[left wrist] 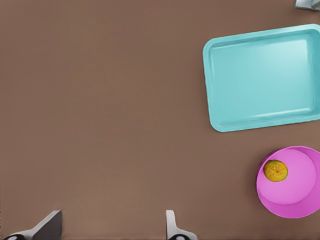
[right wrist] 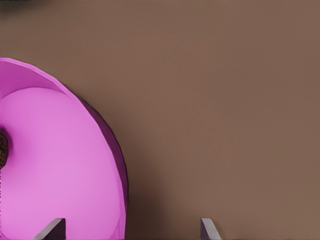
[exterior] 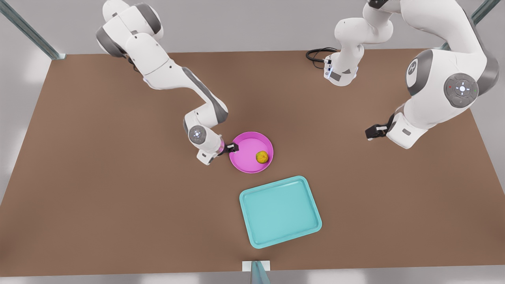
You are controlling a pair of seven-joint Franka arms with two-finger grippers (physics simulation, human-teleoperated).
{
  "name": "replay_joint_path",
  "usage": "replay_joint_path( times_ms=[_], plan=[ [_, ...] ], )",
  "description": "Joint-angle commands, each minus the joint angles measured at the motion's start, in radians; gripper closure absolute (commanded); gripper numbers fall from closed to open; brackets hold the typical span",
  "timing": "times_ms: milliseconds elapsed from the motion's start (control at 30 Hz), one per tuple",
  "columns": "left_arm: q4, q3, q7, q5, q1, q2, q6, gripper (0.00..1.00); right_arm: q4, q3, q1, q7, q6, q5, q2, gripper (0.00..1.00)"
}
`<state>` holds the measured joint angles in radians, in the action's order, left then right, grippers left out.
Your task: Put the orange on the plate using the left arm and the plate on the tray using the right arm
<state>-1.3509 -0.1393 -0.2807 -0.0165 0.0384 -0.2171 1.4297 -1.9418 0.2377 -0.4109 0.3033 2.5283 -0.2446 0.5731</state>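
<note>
The orange (exterior: 262, 157) lies inside the pink plate (exterior: 246, 154), toward its rim on the front view's right. My right gripper (exterior: 231, 148) is at the plate's rim on the front view's left. In the right wrist view it is open (right wrist: 130, 229), with one finger over the plate's floor (right wrist: 50, 165) and the other outside the rim. The turquoise tray (exterior: 280, 211) sits nearer the front edge, apart from the plate. My left gripper (exterior: 372, 132) hangs open above bare table at the front view's right. Its wrist view shows the left gripper (left wrist: 111, 230), the tray (left wrist: 262, 77), the plate (left wrist: 295, 195) and the orange (left wrist: 275, 170).
A black cable (exterior: 316, 54) lies at the back of the brown table (exterior: 118, 197). A small metal bracket (exterior: 256, 268) stands at the front edge, just beyond the tray. Open tabletop spreads on both sides.
</note>
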Motion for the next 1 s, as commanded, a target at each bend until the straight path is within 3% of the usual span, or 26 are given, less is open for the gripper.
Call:
replay_joint_path(
  times_ms=[0, 200, 233, 267, 400, 500, 600, 967],
  plan=[
    [0.001, 0.003, 0.164, 0.001, -0.003, -0.01, -0.034, 0.0, 0.007, 0.0, -0.002, 0.143, 0.043, -0.002, 0.011, 0.0],
    [0.003, 0.007, 0.161, 0.024, -0.011, -0.012, 0.006, 0.0, 0.03, 0.002, -0.009, 0.142, 0.043, -0.001, 0.042, 0.02],
    [0.003, 0.009, 0.163, 0.024, -0.011, -0.008, 0.008, 0.0, 0.034, 0.002, -0.009, 0.142, 0.043, -0.001, 0.044, 0.19],
    [0.003, 0.01, 0.163, 0.023, -0.011, -0.007, 0.006, 0.0, 0.041, 0.0, -0.009, 0.142, 0.043, 0.001, 0.053, 0.25],
    [0.041, 0.026, 0.155, 0.029, -0.012, -0.008, -0.002, 0.0, 0.057, 0.002, -0.016, 0.14, 0.041, 0.001, 0.07, 0.39],
    [0.033, 0.067, 0.164, 0.032, -0.014, -0.012, -0.011, 0.0, 0.061, 0.002, -0.016, 0.142, 0.032, -0.001, 0.068, 0.63],
    [0.036, 0.067, 0.173, 0.039, -0.014, -0.01, -0.058, 0.0, 0.08, 0.002, -0.016, 0.137, 0.026, 0.001, 0.07, 0.79],
    [0.064, 0.067, 0.172, 0.027, -0.015, -0.012, -0.086, 0.0, 0.13, 0.011, -0.048, 0.151, 0.037, -0.039, 0.01, 0.79]
  ],
)
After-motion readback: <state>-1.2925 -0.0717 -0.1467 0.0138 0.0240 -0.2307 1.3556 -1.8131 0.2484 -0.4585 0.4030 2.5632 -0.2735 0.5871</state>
